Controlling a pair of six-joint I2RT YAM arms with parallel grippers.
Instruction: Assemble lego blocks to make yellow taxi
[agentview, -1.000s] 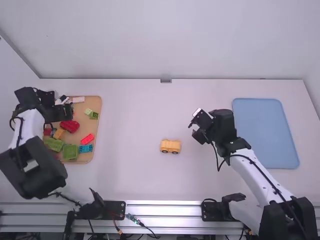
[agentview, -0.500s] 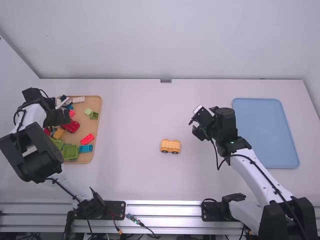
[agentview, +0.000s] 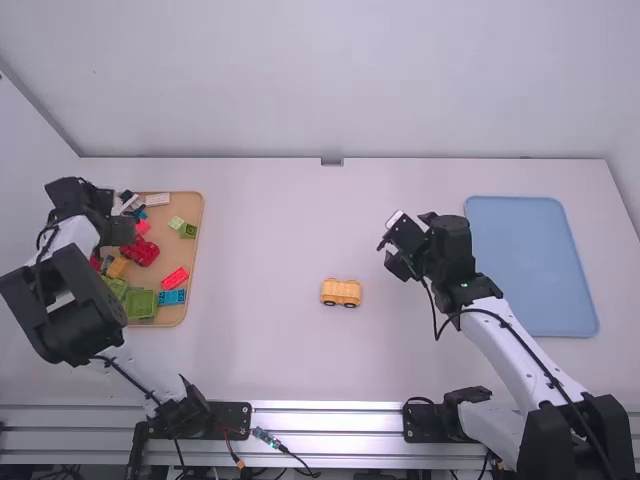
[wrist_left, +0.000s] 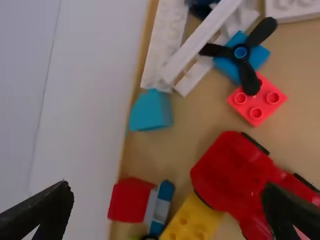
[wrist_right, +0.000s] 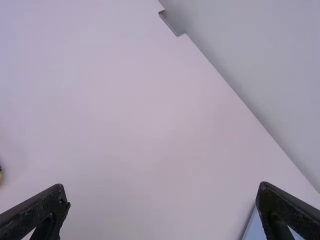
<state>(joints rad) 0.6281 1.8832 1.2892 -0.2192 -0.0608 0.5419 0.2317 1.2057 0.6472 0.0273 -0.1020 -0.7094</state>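
On the table's middle stands a yellow wheeled piece (agentview: 341, 292). My left gripper (agentview: 118, 231) is over the wooden tray (agentview: 196, 215) at the far left. In the left wrist view that gripper (wrist_left: 167, 195) is open, its fingers wide apart with nothing held. Below it lie a yellow brick (wrist_left: 192, 221), a red vehicle-like piece (wrist_left: 232, 167) and a red-and-blue piece (wrist_left: 131, 200). My right gripper (agentview: 391, 252) hangs right of the middle. The right wrist view shows this gripper (wrist_right: 162, 192) open above bare table.
Green bricks (agentview: 141, 304), a blue brick (agentview: 172, 297) and a red brick (agentview: 175, 278) lie in the tray's near half. White pieces (wrist_left: 165, 45) and a black propeller (wrist_left: 242, 51) are at its far end. A blue tray (agentview: 531, 266) lies at the right.
My left arm's forearm has shifted up the picture and its gripper slightly left, uncovering more of the red vehicle-like piece. My right gripper has moved only slightly.
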